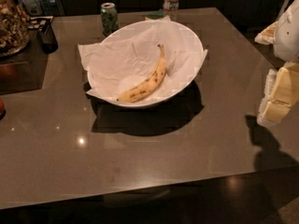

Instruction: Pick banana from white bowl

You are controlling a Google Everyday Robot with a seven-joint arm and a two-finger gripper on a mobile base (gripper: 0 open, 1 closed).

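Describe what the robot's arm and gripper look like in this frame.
The gripper shows at the right edge of the view, over the glossy brown table. It is made of pale cream-yellow, blocky, flat-faced segments, with a ribbed whitish strip along its left side. Above it sits the rounded white arm shell, smooth like moulded plastic. No markings can be made out.

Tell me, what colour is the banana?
The banana is yellow with brown speckles, in the camera view. The gripper is at the right edge.
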